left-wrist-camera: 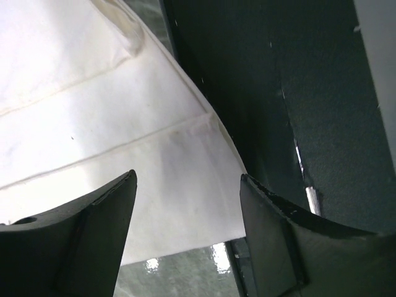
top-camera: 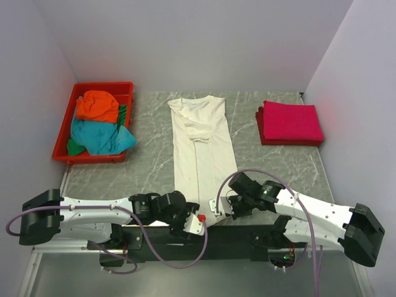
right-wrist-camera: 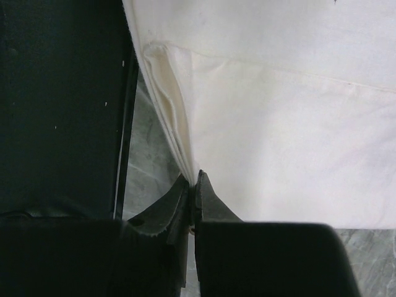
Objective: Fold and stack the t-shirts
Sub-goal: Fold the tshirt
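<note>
A cream-white t-shirt [top-camera: 201,142] lies lengthwise down the middle of the table, its sides folded in to a narrow strip. My left gripper [top-camera: 197,223] is at the hem's near left corner and stands open; in the left wrist view its fingers [left-wrist-camera: 189,175] straddle the cloth [left-wrist-camera: 124,124] without touching it. My right gripper [top-camera: 218,207] is at the hem's near right edge, shut [right-wrist-camera: 193,174] on the layered edge of the cream shirt [right-wrist-camera: 278,142]. A folded magenta-pink shirt [top-camera: 289,122] lies on a red one [top-camera: 263,135] at the back right. Orange [top-camera: 98,105] and teal [top-camera: 99,137] shirts lie crumpled in the tray.
The red plastic tray [top-camera: 62,151] stands at the back left against the wall. A dark mounting bar [top-camera: 235,235] runs along the table's near edge just in front of the hem. Walls close in the left, back and right sides.
</note>
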Robot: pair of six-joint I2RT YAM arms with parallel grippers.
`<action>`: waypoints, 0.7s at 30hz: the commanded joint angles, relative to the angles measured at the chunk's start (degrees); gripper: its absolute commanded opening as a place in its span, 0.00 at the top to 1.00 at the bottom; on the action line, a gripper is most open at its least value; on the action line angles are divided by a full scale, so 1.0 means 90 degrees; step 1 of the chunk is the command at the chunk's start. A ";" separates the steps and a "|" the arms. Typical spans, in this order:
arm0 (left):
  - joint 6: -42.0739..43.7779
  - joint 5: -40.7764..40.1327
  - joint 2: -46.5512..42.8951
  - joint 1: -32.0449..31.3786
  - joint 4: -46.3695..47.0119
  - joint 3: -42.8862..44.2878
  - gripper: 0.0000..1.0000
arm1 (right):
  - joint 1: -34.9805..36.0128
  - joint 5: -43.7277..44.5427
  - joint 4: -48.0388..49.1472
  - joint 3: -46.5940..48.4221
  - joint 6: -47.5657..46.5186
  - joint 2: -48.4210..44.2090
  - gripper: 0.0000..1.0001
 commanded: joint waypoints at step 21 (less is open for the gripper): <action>-0.0631 -0.0635 0.0261 -0.0443 0.0948 0.0074 0.24 | -0.0893 -0.0624 0.0054 0.0426 0.0031 -0.0212 1.00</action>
